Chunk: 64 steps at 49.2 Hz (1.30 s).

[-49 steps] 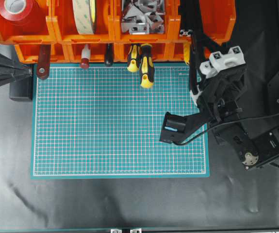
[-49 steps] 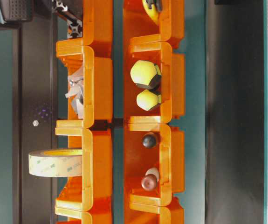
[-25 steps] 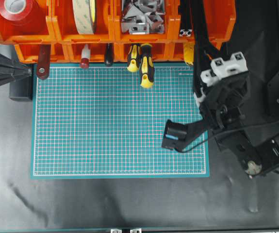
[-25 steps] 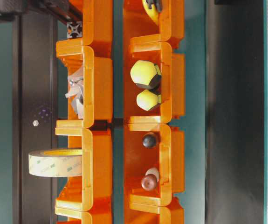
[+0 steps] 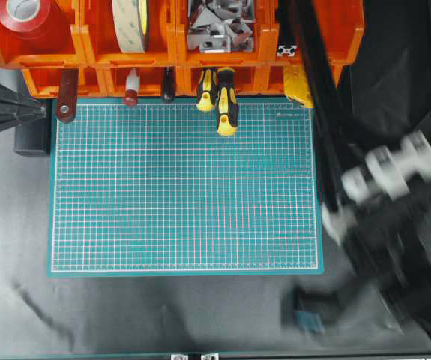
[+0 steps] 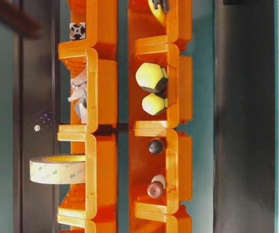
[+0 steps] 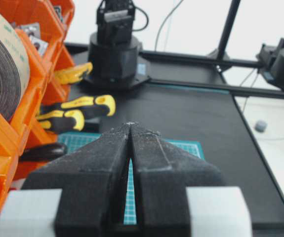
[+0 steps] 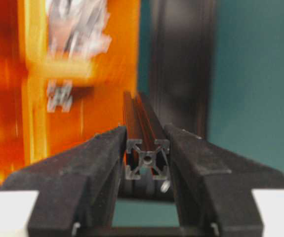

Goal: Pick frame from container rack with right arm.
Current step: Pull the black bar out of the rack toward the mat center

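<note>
In the right wrist view my right gripper (image 8: pixel 145 134) is shut on the frame (image 8: pixel 147 159), a slim black slotted bar whose pale cut end faces the camera. From overhead the right gripper (image 5: pixel 340 187) is blurred off the mat's right edge. The frame (image 5: pixel 318 105) slants from it up to the container rack (image 5: pixel 95 60), whose orange bins (image 6: pixel 105 97) stand in two tiers. A second bar's cut end (image 5: pixel 287 51) sits in the upper right bin. My left gripper (image 7: pixel 130 125) is shut on nothing, at the left beside the rack.
The green gridded mat (image 5: pixel 185 187) fills the middle. Yellow-and-black screwdrivers (image 5: pixel 226 105) stick out of the lower bins over its far edge. The upper bins hold a red tape roll (image 5: pixel 24 15), a pale tape roll (image 5: pixel 129 22) and metal brackets (image 5: pixel 215 26).
My right arm has swung back toward the front right, away from the rack, drawing the frame out of the upper right bin. The left arm has stayed still.
</note>
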Available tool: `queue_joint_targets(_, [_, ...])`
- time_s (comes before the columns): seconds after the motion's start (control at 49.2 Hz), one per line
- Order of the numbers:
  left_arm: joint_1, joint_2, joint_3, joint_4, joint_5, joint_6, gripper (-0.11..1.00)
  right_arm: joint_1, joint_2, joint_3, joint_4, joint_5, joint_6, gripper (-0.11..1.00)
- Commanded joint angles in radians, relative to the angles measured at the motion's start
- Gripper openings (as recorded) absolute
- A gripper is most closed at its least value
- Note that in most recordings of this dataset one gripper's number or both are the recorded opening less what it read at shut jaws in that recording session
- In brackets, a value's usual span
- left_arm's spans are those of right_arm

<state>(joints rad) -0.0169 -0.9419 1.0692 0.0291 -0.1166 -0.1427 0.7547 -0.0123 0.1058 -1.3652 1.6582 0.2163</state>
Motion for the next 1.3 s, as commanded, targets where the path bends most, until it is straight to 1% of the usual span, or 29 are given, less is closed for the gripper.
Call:
queue_joint_targets(0.0, [0.000,0.002,-0.012,0.003,-0.003,-0.003,0.00,0.054,0.018,-0.109,-0.023,-0.028,-0.012,0.27])
queue_joint_targets(0.163, [0.006,-0.003,-0.014,0.003,-0.005,-0.009,0.00,0.115,0.087,-0.202,-0.014,-0.103,-0.029,0.27])
queue_joint_targets(0.224, [0.006,-0.006,-0.014,0.003,-0.003,-0.012,0.00,0.132,0.100,-0.212,-0.005,-0.115,-0.025,0.27])
queue_joint_targets(0.285, [0.003,-0.008,-0.012,0.003,-0.005,-0.017,0.00,0.146,0.110,-0.206,0.015,-0.121,-0.021,0.27])
queue_joint_targets(0.346, [0.003,-0.008,-0.012,0.003,-0.003,-0.020,0.00,0.158,0.124,-0.196,0.054,-0.132,-0.025,0.27])
queue_joint_targets(0.427, [0.006,-0.009,-0.014,0.003,-0.002,-0.021,0.00,0.170,0.138,-0.172,0.126,-0.161,-0.029,0.27])
queue_joint_targets(0.448, [0.006,-0.009,-0.012,0.003,-0.002,-0.021,0.00,0.173,0.143,-0.156,0.155,-0.178,-0.032,0.27])
queue_joint_targets(0.59, [0.000,-0.008,-0.012,0.003,-0.002,-0.023,0.00,0.186,0.160,-0.061,0.262,-0.290,-0.061,0.27])
queue_joint_targets(0.671, [0.000,-0.008,-0.012,0.003,-0.002,-0.025,0.00,0.186,0.164,-0.008,0.307,-0.353,-0.077,0.27])
queue_joint_targets(0.814, [0.009,-0.008,-0.012,0.003,-0.002,-0.025,0.00,0.169,0.163,0.066,0.318,-0.416,-0.077,0.27])
queue_joint_targets(0.936, [0.015,-0.012,-0.015,0.003,-0.003,-0.025,0.00,0.138,0.173,0.103,0.321,-0.456,-0.074,0.27])
queue_joint_targets(1.139, [0.011,-0.015,-0.014,0.003,-0.003,-0.025,0.00,0.046,0.196,0.164,0.316,-0.614,-0.074,0.27])
queue_joint_targets(1.282, [0.012,-0.014,-0.012,0.003,-0.002,-0.023,0.00,-0.017,0.222,0.190,0.313,-0.699,-0.075,0.27])
